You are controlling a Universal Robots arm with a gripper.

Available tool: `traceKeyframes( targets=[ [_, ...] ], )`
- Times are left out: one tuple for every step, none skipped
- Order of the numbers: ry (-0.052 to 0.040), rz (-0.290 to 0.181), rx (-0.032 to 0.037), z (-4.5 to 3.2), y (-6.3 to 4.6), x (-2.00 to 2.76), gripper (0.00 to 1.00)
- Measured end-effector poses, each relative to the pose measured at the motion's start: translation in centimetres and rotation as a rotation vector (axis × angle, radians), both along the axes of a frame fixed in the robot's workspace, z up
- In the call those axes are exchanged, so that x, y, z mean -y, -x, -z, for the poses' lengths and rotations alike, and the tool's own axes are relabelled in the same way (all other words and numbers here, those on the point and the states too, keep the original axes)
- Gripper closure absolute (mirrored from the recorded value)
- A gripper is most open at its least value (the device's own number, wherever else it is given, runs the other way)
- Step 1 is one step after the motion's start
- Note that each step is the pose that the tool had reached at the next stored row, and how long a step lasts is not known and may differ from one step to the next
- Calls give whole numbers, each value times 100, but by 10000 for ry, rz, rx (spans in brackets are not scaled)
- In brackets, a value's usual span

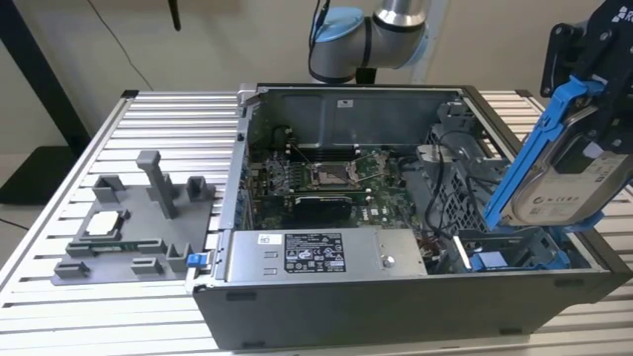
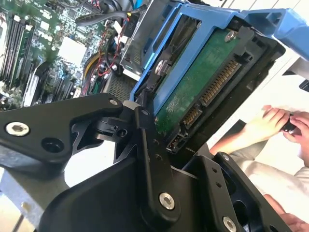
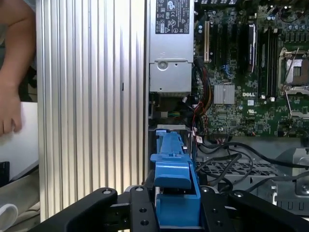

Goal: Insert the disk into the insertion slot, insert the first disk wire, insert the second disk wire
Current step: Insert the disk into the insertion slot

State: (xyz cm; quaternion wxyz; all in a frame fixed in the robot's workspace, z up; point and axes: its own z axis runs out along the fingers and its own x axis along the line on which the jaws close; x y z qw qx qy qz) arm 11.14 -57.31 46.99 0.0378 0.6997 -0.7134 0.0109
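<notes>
The disk (image 1: 568, 185) is a flat silver-grey metal drive with a white label whose small dark print is too fine to read, and it is clipped in a bright blue plastic frame. It stands steeply tilted at the exterior view's right edge. Its upper end is caught in the black gripper (image 1: 583, 74), which is clenched on the blue frame. Its lower end hangs at the mouth of the insertion slot (image 1: 514, 248), a grey metal bay with blue plastic tabs at the exterior view's lower right, inside the open computer case (image 1: 396, 311). Whether frame and slot touch cannot be told.

In the second wrist view the disk's (image 2: 203, 82) underside shows a green circuit board with rows of gold connector contacts. In the first wrist view the frame's narrow blue edge sits between matte black fingers (image 3: 145, 208) studded with screws.

Along the case's near wall lies a grey power supply box (image 1: 327, 256) with a black-and-white printed label. Behind it is the dark green motherboard (image 1: 296, 185) with its square metal CPU socket (image 1: 328, 175). The case rests on a ribbed aluminium table (image 1: 148, 111), and a grey plastic fixture (image 1: 138, 222) stands at the exterior view's left. A person's hands (image 2: 275, 123) appear in the second wrist view
</notes>
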Motion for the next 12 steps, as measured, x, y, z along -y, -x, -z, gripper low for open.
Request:
traceKeyframes(
  targets=[
    [1,0,0,3,0,0,100],
    [0,0,0,8,0,0,100],
    [-9,0,0,14,0,0,100],
    [-28,1,0,22,0,1,100],
    [-61,1,0,32,0,1,100],
    [-93,1,0,41,0,0,100],
    [-128,1,0,51,0,0,100],
    [-162,1,0,63,1,1,100],
    [-190,1,0,76,1,1,100],
    [-222,1,0,87,0,0,100],
    [-256,0,0,97,-2,0,100],
    [-289,1,0,107,-3,1,100]
  ],
)
